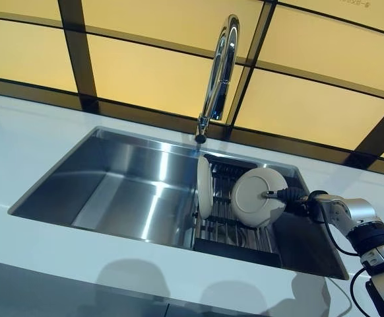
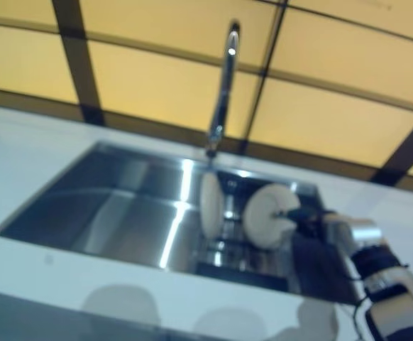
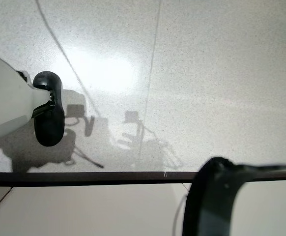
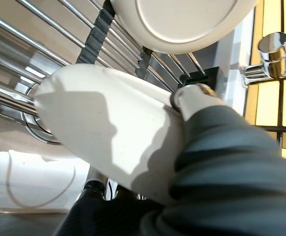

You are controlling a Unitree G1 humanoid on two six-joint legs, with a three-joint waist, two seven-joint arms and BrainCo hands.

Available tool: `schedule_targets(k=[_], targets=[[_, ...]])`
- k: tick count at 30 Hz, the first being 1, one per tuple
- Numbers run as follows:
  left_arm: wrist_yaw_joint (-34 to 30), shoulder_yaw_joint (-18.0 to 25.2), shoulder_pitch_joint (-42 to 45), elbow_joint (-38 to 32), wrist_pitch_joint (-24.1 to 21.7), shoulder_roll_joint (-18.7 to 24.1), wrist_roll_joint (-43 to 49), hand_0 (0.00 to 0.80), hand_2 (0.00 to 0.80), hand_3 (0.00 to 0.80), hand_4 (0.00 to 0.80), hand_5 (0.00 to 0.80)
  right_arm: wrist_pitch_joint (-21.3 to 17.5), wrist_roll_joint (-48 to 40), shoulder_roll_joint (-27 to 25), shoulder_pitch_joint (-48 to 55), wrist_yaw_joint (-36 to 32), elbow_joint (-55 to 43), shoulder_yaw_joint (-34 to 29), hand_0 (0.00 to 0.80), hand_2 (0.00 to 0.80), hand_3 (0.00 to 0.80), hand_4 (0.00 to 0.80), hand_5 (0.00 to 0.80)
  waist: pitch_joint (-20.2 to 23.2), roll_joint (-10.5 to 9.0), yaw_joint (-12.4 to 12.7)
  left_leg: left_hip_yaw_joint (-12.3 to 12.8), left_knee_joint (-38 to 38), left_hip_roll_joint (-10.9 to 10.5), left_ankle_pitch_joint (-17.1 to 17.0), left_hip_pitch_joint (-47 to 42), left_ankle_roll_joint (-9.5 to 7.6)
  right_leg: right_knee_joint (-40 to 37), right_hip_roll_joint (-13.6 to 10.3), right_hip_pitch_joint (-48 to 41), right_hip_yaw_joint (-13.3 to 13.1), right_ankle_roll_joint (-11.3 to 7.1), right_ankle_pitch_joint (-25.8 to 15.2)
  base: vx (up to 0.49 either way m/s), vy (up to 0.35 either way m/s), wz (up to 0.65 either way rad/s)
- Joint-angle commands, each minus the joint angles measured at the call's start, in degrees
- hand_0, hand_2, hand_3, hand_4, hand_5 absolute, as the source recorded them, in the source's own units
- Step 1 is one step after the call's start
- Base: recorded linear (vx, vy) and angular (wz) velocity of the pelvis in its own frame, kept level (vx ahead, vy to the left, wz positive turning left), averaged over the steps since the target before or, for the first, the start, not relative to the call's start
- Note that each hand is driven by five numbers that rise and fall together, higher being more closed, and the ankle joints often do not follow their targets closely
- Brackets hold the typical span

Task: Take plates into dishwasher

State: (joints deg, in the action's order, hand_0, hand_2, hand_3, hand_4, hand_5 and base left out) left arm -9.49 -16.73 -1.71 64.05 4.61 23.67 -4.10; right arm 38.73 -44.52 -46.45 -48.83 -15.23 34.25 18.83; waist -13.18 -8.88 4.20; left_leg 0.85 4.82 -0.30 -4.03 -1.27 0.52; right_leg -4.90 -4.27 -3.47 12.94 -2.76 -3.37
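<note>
Where the white countertop (image 1: 40, 257) is cut out for a steel sink (image 1: 126, 185), a wire rack (image 1: 235, 231) sits in the basin's three o'clock end, below the tall chrome faucet (image 1: 220, 69). Two white plates stand on edge in it: one (image 1: 204, 188) at nine o'clock, the other plate (image 1: 256, 196) beside it, pinched at its rim by the right hand (image 1: 291, 195), thumb on the near face. Amber wall panels (image 1: 146, 72) with dark frames rise at twelve o'clock. The left hand is open and empty.
</note>
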Motion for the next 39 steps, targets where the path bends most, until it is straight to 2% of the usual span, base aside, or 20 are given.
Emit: schedule_targets(k=[1, 12, 19, 29, 39], targets=[[0.43, -3.08, -1.02, 1.70, 0.11, -0.08, -0.01, 0.000, 0.000, 0.000, 0.000, 0.000, -3.51, 2.12, -2.47, -7.52, 0.67, 2.18, 2.97, 0.800, 0.800, 0.800, 0.800, 0.800, 0.59, 0.68, 2.03, 2.48, -0.19, 1.35, 4.90, -1.64, 0.43, 1.43, -2.00, 1.37, -0.09, -4.92, -0.59, 0.000, 0.000, 0.00], [0.50, -3.67, -1.18, 2.59, -0.63, -0.29, 0.44, 0.000, 0.000, 0.000, 0.000, 0.000, -6.61, 0.16, -4.08, -10.75, 4.51, 3.49, 3.36, 0.800, 0.800, 0.800, 0.800, 0.800, 1.74, 0.80, 1.73, 2.94, -0.10, 1.30, 5.22, -2.54, 0.53, 0.91, -1.77, 0.53, -0.36, -4.81, -0.55, -0.018, 0.000, 0.00], [0.67, -4.11, -1.30, 3.32, -1.11, -0.76, 1.20, 0.000, 0.000, 0.000, 0.000, 0.000, -8.71, -2.85, -5.88, -13.36, 9.98, 3.23, 3.19, 0.800, 0.800, 0.800, 0.800, 0.800, 3.20, 0.71, 1.14, 3.47, -0.12, 1.20, 5.58, -3.30, 0.54, 0.65, -1.52, 0.02, -0.96, -4.75, -0.46, -0.019, 0.008, -0.02], [-0.09, -5.11, -2.26, 4.40, -0.32, -0.79, 2.89, 0.000, 0.000, 0.000, 0.000, 0.000, -10.49, -4.03, -10.78, -16.30, 14.44, 1.61, 2.37, 0.800, 0.800, 0.800, 0.800, 0.800, 5.28, 0.51, -1.42, 5.61, -1.18, 0.96, 6.83, -4.79, -0.21, 1.72, -1.10, 0.18, -4.04, -5.16, -0.54, -0.021, 0.030, -0.14], [0.29, -5.33, -3.98, 4.74, 0.97, -0.92, 5.16, 0.000, 0.000, 0.000, 0.000, 0.000, -9.66, -6.01, -13.95, -15.15, 14.61, 1.03, 0.37, 0.800, 0.800, 0.800, 0.800, 0.800, 6.50, 1.02, -3.65, 8.00, -4.09, 0.77, 8.90, -4.86, -1.25, 3.59, -1.79, 1.35, -5.98, -5.65, -0.39, -0.043, 0.046, -0.19]])
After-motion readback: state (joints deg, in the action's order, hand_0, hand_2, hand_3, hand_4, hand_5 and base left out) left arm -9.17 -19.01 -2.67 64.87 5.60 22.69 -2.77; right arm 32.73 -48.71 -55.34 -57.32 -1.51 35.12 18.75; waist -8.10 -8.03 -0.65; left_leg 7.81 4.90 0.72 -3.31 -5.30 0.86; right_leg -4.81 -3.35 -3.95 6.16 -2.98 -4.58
